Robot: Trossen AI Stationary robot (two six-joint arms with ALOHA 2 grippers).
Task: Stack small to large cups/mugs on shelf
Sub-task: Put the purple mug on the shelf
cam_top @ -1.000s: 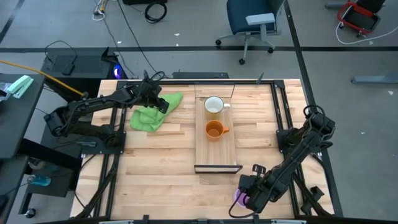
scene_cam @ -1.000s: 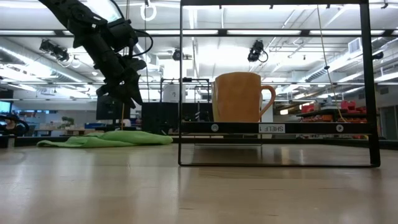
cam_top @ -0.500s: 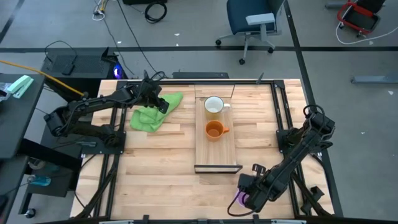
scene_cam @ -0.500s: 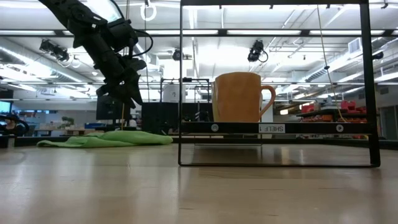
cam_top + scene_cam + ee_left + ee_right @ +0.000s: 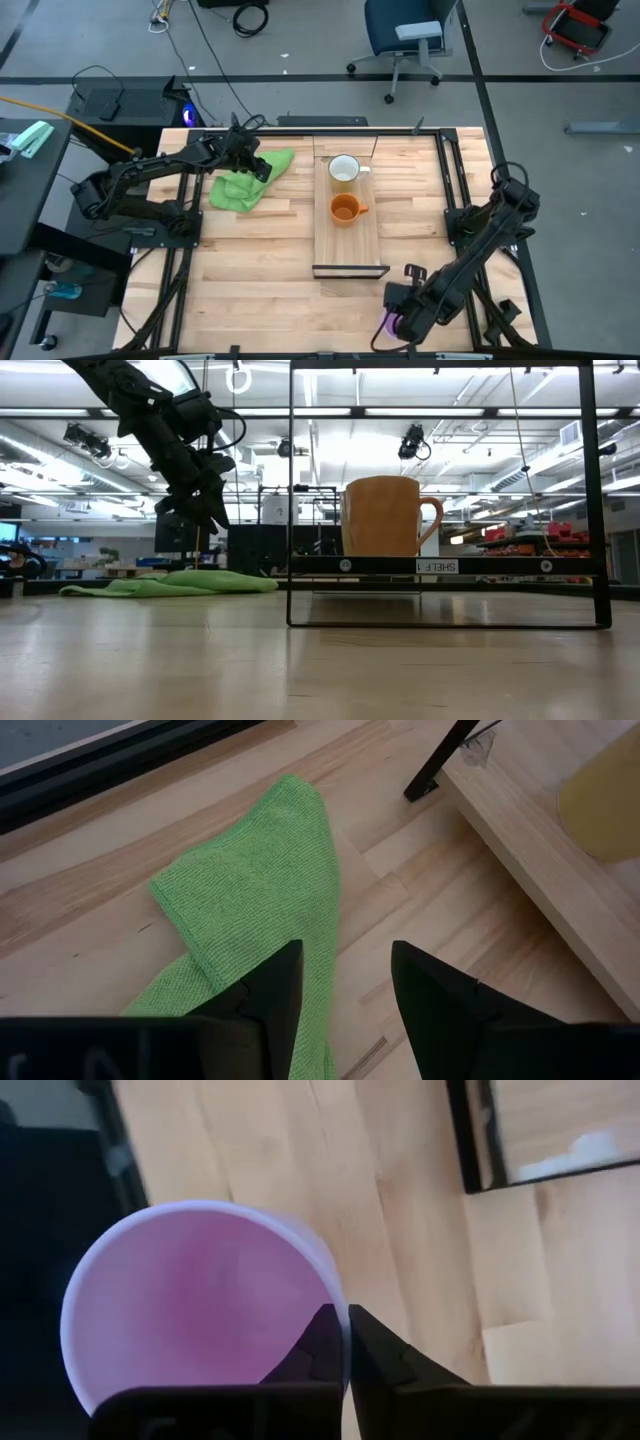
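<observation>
My right claw [image 5: 345, 1342] pinches the purple mug's [image 5: 195, 1295] rim (one finger inside) to lift it toward the shelf [image 5: 349, 235]; my left claw [image 5: 340, 982] waits open.

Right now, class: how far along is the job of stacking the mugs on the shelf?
Done: the white mug and the orange mug stand side by side on the shelf. In hand: the right end effector has shut on the purple mug's rim at the table's near edge. Left: carrying it to the shelf. The left end effector hangs open over the green cloth.
</observation>
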